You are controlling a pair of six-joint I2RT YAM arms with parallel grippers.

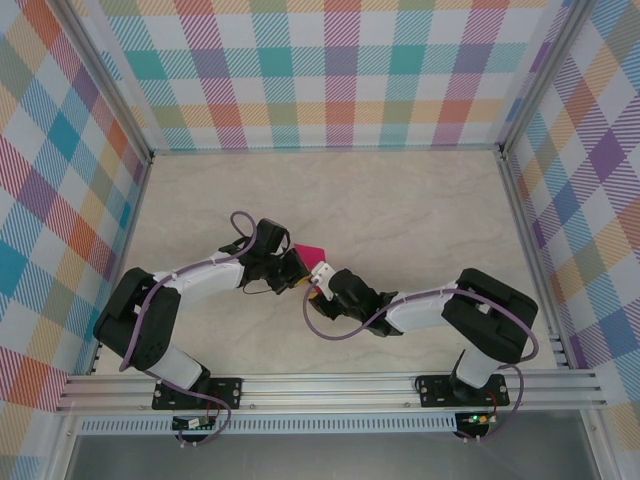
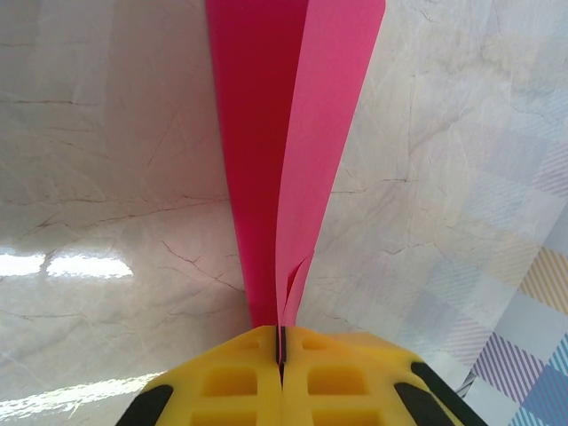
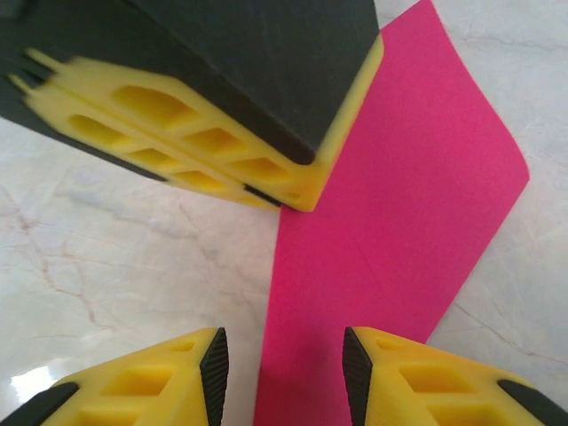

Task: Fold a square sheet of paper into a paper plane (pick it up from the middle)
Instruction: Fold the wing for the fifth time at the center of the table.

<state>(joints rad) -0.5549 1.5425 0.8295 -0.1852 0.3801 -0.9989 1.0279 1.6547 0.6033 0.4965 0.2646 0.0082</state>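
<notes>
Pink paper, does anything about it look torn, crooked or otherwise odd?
Nothing torn that I can tell. The pink paper is folded over and pinched in the shut left gripper; near that pinch its layers gape slightly, so the fold looks loose. The right gripper is open around its edge.

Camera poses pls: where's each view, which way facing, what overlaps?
Top external: above, behind the bases, looking down at the table; both arms, left gripper, right gripper.
Left wrist: on left arm, looks along its shut fingers clamping the pink paper sheet.
Right wrist: on right arm, looks past its open fingers straddling the sheet.
Shared: the sheet; right wrist also sees the left gripper.
</notes>
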